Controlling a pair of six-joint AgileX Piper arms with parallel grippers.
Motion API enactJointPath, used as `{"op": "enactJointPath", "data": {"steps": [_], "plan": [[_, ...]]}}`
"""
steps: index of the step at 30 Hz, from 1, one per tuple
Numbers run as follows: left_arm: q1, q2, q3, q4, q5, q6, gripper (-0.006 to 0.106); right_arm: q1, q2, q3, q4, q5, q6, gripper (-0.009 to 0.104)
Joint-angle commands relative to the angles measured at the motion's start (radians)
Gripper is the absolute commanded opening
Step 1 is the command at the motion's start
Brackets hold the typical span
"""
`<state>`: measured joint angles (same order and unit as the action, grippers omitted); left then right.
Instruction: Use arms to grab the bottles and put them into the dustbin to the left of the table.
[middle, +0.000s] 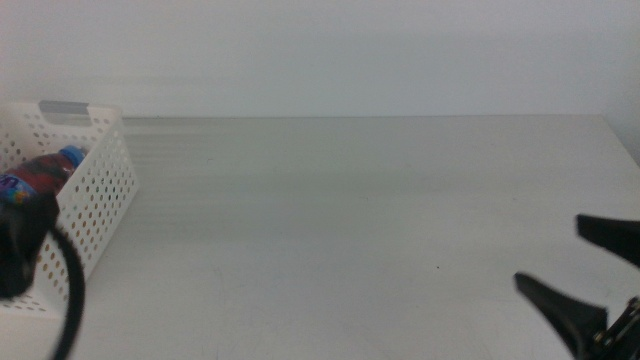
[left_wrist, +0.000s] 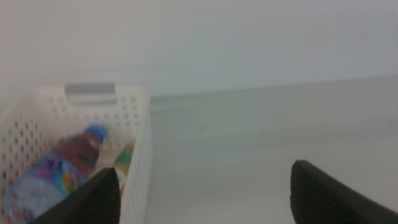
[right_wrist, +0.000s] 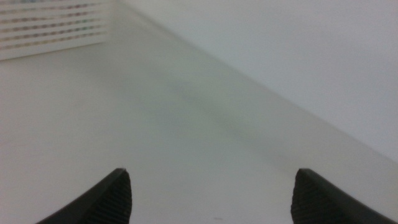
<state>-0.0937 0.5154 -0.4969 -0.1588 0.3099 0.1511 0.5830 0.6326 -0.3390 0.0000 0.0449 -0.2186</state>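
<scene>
Nearest the lens at five o'clock in the middle view: right gripper (middle: 590, 275), dark jaws spread wide, nothing between them, hovering well above the bare table (middle: 340, 220). Same story from its own wrist camera: jaws far apart, only tabletop ahead, dustbin wall off in the distance.

At nine o'clock, the white perforated dustbin (middle: 95, 195), well apart from the right gripper. Inside it, the water bottle (middle: 45, 170) with blue cap, lying tilted. Beside it, seen only from the left wrist, a glimpse of the yellow bottle (left_wrist: 124, 160), touching or nearly so; can't tell which. No red can visible anywhere; possibly hidden lower in the bin.

At eight o'clock, left gripper (left_wrist: 205, 193), blurred in the middle view, poised at the bin's near edge, jaws wide open and holding nothing.

Judging by this, table apparently cleared, task at or near its end. For a clean finish: keep jaws open, lift straight up clear of the rim before swinging back, avoid snagging the basket wall or dragging the cable across it.
</scene>
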Motion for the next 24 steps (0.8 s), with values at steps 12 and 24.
{"op": "enactJointPath", "data": {"steps": [12,24], "plan": [[-0.002,-0.395,0.339,-0.004,-0.069,-0.014,0.09,-0.384,-0.333,0.133,0.075,-0.062,-0.005,0.067],[0.055,-0.543,0.502,-0.004,-0.07,-0.014,0.09,-0.479,-0.573,0.32,0.038,-0.045,-0.005,0.067]]}}
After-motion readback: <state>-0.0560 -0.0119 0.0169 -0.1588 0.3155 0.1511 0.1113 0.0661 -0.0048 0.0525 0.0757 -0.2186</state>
